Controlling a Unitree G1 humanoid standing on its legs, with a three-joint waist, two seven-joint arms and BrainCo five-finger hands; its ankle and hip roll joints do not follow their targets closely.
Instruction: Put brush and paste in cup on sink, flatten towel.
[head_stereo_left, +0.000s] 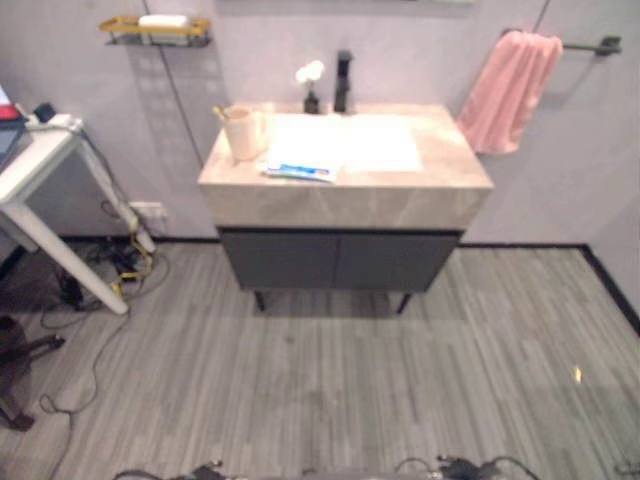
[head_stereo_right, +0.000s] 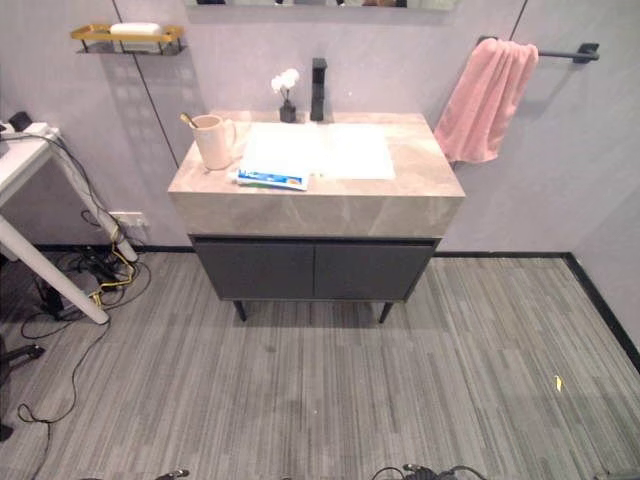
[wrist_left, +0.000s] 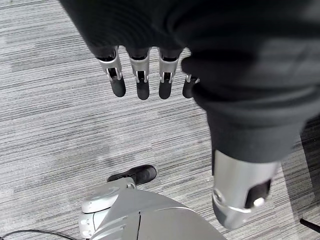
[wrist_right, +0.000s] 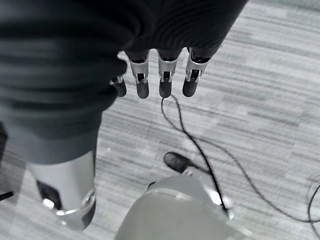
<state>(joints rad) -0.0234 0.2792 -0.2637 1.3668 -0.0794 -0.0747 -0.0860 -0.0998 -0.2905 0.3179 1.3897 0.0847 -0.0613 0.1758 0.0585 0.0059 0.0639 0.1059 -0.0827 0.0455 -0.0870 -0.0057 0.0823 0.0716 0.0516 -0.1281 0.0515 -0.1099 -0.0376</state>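
Marble sink top (head_stereo_right: 400, 205), bunched pink towel (head_stereo_right: 485, 95)

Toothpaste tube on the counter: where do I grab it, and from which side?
Pinch the toothpaste tube across its narrow width near the middle, coming from above. It lies flat on the counter, lengthwise along the front edge beside the cup, so probably only its top and long edges are reachable.

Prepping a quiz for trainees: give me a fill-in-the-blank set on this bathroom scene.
1. The toothpaste tube lies on the counter beside the ____.
2. The towel hanging bunched on the wall bar is ____ in colour.
3. The left robot hand has its fingers ____.

Missing words: cup; pink; open
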